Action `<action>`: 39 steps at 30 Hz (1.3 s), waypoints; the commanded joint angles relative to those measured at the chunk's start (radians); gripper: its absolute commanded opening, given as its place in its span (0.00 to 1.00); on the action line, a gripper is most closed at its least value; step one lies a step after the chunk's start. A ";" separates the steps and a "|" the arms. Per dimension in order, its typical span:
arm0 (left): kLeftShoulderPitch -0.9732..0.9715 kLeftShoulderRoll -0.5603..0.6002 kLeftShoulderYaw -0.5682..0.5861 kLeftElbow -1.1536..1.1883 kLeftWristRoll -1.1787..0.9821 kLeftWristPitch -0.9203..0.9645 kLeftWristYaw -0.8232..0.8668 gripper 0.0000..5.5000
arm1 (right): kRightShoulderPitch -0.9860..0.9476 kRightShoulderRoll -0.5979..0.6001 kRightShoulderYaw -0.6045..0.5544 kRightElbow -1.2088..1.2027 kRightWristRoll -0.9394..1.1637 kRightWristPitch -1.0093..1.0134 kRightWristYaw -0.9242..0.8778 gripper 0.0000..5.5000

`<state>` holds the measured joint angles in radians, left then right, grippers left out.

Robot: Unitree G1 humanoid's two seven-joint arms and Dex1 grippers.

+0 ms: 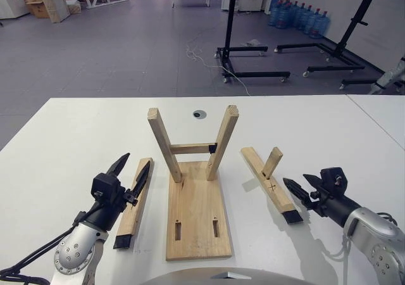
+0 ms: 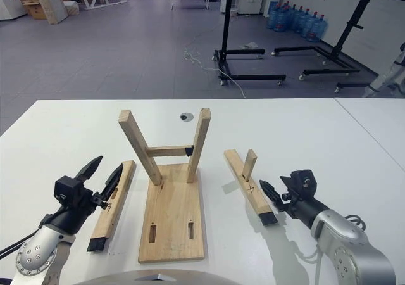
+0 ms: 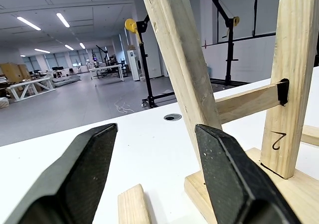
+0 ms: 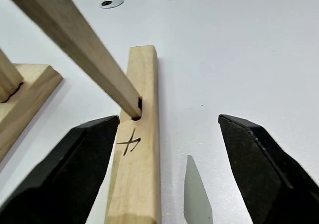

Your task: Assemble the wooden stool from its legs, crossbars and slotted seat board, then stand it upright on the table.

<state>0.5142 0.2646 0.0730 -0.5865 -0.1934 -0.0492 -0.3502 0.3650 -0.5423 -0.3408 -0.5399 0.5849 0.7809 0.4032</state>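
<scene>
Timber looks light, stiff and sturdy; grip mid-length across the flat faces. Left gripper (image 1: 138, 160), fingers apart, hovers above the loose black-capped pale wooden leg (image 1: 133, 209). Right gripper (image 1: 295, 178), fingers spread, is just beside the pale crossbar-fitted wooden leg (image 1: 273, 190). Pale slotted wooden seat board (image 1: 196, 231) lies between the grippers.

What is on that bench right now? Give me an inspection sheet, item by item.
Surface: white table, round port at its far side.
Job's things: seat board lying flat, two legs standing in it, joined by a crossbar; two slots unfilled; left loose leg beside the board; right loose leg with a second crossbar stuck in it.
Clutter: nothing seen.
End effectors: left end effector open at the left loose leg; right end effector open at the right loose leg's near end.
Cables: white cable on the floor beyond.
Surroundings: black wheeled frames, water bottles.
</scene>
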 commanded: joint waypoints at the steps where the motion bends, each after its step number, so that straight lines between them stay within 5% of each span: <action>1: -0.002 0.000 -0.011 -0.019 0.004 0.017 0.006 0.52 | -0.001 -0.045 0.099 0.008 -0.070 0.013 0.011 0.69; 8: -0.029 0.037 -0.007 -0.014 -0.012 0.050 -0.025 0.52 | 0.018 -0.026 0.223 0.026 -0.182 0.072 -0.062 0.69; 20: -0.059 0.025 -0.023 0.023 -0.006 0.049 -0.025 0.52 | -0.100 0.015 0.194 0.066 -0.124 0.190 -0.061 0.37; 30: -0.136 0.024 0.019 0.018 -0.258 0.090 -0.113 0.52 | -0.567 0.120 0.033 0.438 -0.124 -0.173 -0.056 0.37; 32: -0.159 0.048 0.041 0.010 -0.391 0.121 -0.179 0.52 | -0.653 0.150 -0.056 0.481 -0.031 -0.306 0.018 0.37; 35: -0.182 0.096 0.073 0.002 -0.631 0.194 -0.309 0.52 | -0.723 0.141 -0.141 0.400 0.453 -0.077 0.249 0.37; 37: -0.183 0.151 0.080 0.025 -0.730 0.259 -0.405 0.52 | -0.681 0.096 -0.119 0.301 0.733 0.094 0.337 0.37; 39: -0.185 0.210 0.078 0.024 -0.804 0.329 -0.473 0.52 | -0.619 0.040 -0.045 0.212 0.792 0.180 0.444 0.37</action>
<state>0.3445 0.3651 0.1377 -0.5734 -0.8639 0.1542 -0.6982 -0.3070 -0.4086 -0.4548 -0.1432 1.1273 0.7675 0.6784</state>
